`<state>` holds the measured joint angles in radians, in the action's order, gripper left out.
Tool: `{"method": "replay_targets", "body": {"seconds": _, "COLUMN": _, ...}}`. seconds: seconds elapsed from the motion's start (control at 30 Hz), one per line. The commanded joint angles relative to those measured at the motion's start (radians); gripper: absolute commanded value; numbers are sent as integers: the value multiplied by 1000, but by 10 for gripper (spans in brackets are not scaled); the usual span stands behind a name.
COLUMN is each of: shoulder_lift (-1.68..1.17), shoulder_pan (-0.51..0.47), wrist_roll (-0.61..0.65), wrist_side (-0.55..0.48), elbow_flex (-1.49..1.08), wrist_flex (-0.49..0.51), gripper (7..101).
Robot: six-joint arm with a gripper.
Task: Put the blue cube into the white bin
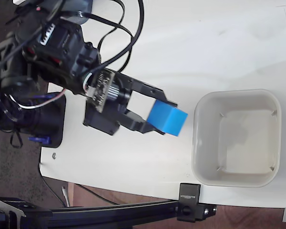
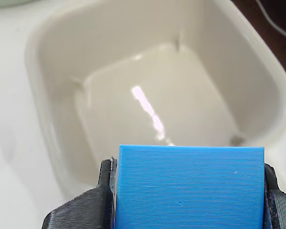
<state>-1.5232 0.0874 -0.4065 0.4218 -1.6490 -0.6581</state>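
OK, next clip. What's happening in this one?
A single robot arm has the blue cube clamped in its hand, one finger on each side, as the wrist view shows. In the fixed view the cube sits just left of the white bin, not yet over its hollow. The wrist view looks past the cube into the bin, which has nothing in it. So the cube is picked up and near the bin, but not dropped in.
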Motion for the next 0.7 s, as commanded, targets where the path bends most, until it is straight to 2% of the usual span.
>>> {"method": "replay_targets", "body": {"seconds": 0.03, "shoulder_lift": 49, "shoulder_pan": -81, "wrist_roll": 75, "wrist_side": -167, "elbow_flex": 95, "wrist_flex": 138, "gripper": 522}}
{"method": "replay_targets", "body": {"seconds": 0.23, "shoulder_lift": 126, "shoulder_pan": -153, "wrist_roll": 153, "wrist_side": -284, "elbow_flex": 91, "wrist_flex": 359, "gripper": 524}}
{"method": "replay_targets", "body": {"seconds": 0.43, "shoulder_lift": 190, "shoulder_pan": -173, "wrist_roll": 176, "wrist_side": -334, "elbow_flex": 81, "wrist_flex": 554, "gripper": 535}}
{"method": "replay_targets", "body": {"seconds": 0.53, "shoulder_lift": 241, "shoulder_pan": -183, "wrist_roll": 181, "wrist_side": -351, "elbow_flex": 98, "wrist_flex": 617, "gripper": 546}}
{"method": "replay_targets", "body": {"seconds": 0.57, "shoulder_lift": 258, "shoulder_pan": -186, "wrist_roll": 181, "wrist_side": -353, "elbow_flex": 107, "wrist_flex": 626, "gripper": 578}}
{"method": "replay_targets", "body": {"seconds": 0.63, "shoulder_lift": 284, "shoulder_pan": -190, "wrist_roll": 178, "wrist_side": -357, "elbow_flex": 133, "wrist_flex": 630, "gripper": 753}}
{"method": "replay_targets", "body": {"seconds": 0.7, "shoulder_lift": 304, "shoulder_pan": -195, "wrist_roll": 179, "wrist_side": -351, "elbow_flex": 167, "wrist_flex": 604, "gripper": 879}}
